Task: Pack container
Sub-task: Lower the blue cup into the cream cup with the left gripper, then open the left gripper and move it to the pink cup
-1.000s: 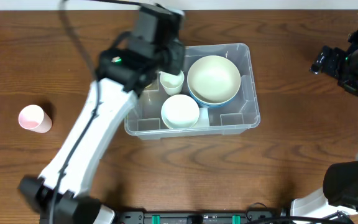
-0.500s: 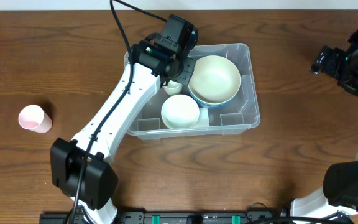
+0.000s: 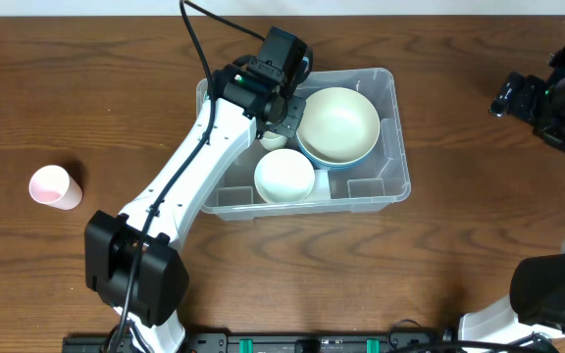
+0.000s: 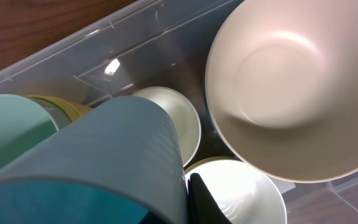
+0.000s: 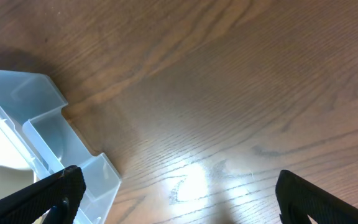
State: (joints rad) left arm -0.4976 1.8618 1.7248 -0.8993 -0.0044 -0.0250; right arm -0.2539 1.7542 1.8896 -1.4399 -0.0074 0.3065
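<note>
Pinching the wall of a blue cup [image 4: 104, 155], the left fingers [image 4: 197, 202] are poised over the eleven o'clock corner of the clear container [image 3: 302, 204], which sits mid-counter [image 3: 459, 255]. The right fingers [image 5: 61, 190] are spread wide at three o'clock, holding nothing. If released tilted, the blue cup could be caught on the big bowl [image 3: 337, 123] or the stacked cups [image 4: 11, 130] and toppled; the container wall could be bumped.

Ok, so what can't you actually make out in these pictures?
1. Whether the left gripper grips the blue cup: in the left wrist view the cup hides the grip; overhead, the wrist covers it.
2. The container, left end: overhead, the left arm covers it.
3. The right arm: overhead, cut off by the frame edge.
</note>
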